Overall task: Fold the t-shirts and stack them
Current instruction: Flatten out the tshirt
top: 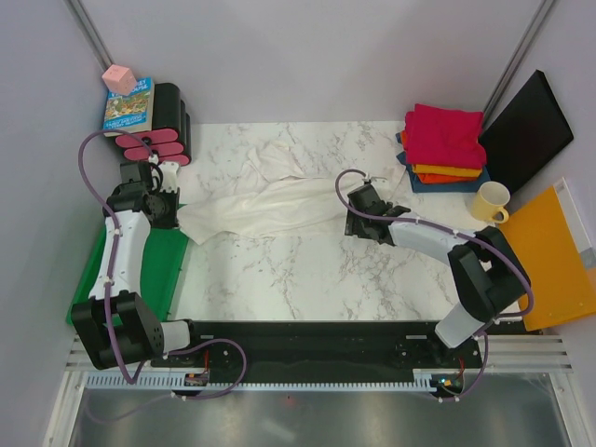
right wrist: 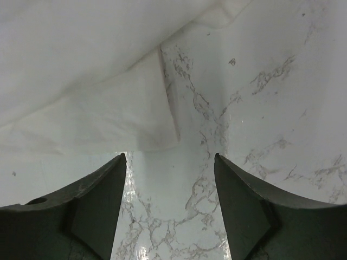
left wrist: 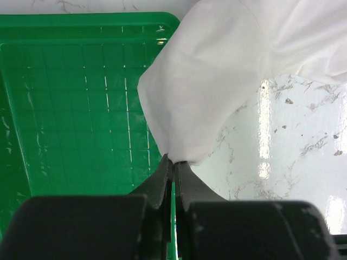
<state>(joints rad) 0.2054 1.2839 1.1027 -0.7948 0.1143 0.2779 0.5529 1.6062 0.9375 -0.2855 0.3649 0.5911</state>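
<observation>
The spreading-out stage, ahead of any fold, is judged to be in hand. The off-white t-shirt (top: 265, 200) is lying wrinkled and bunched in a long band across the middle of the marble counter (top: 298, 279), running from centre left toward centre right of the top view, and it is not yet being laid flat. Its left-hand end is being pinched by the left gripper (left wrist: 173, 162), whose jaws are pressed together on a tip of the cloth just over the edge of the green tray (left wrist: 70, 108) at the left of the frame. The right gripper (right wrist: 171, 157) is being held low over bare marble with its jaws wide apart and nothing between them, just beside a doubled edge of the shirt that is showing in the upper left of the right wrist view; no grip on the cloth is being made there. The stack of folded t-shirts (top: 445, 149) is sitting in the upper right of the top view, magenta on top with orange and dark blue beneath. The next move is judged to call for the open gripper to be advanced onto that near edge and closed on it, so that the shirt can be drawn taut between the two arms and spread flat. Since the cloth is doubled over at that spot, care is being called for over how many layers are taken.
</observation>
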